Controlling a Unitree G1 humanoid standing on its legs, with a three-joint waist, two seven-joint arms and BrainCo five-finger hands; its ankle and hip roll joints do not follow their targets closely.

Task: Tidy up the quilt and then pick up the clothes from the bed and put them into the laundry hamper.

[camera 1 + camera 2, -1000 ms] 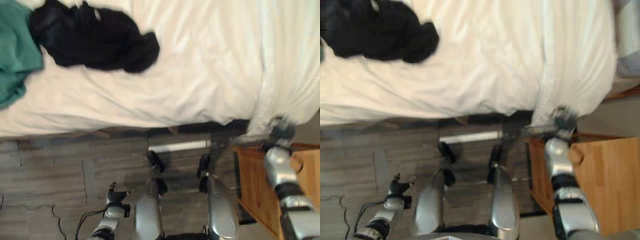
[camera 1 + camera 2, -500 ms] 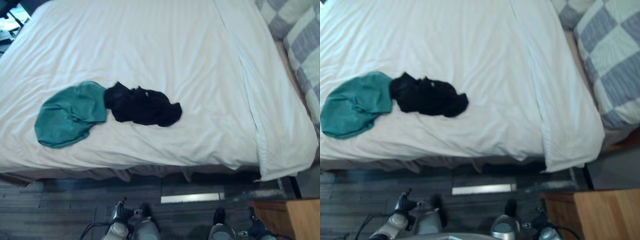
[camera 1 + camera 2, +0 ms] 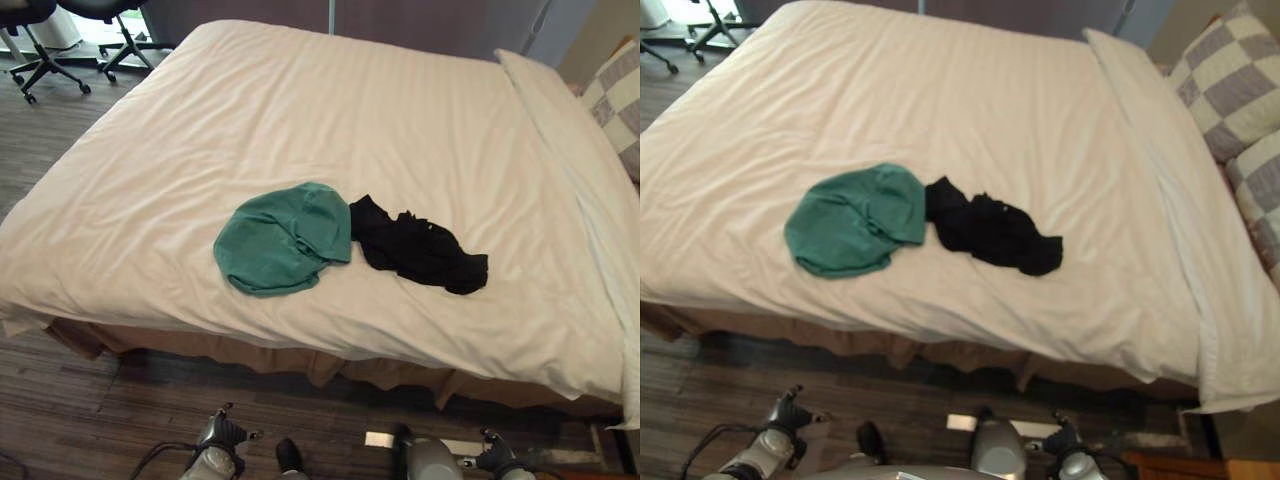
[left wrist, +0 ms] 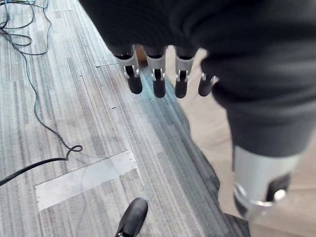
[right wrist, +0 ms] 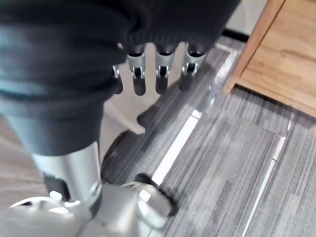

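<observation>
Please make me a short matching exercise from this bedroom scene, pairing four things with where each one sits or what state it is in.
Things:
1. green garment
2. black garment
3. checked pillow
4. left hand

Places or states:
A. at the head of the bed, past the quilt's folded edge
B. hanging open above the floor
C. the one lying nearer the pillows
D. the one lying nearer the office chairs

Pairs: 1-D, 2-C, 3-A, 4-B

quilt flat | green garment touching black garment
</observation>
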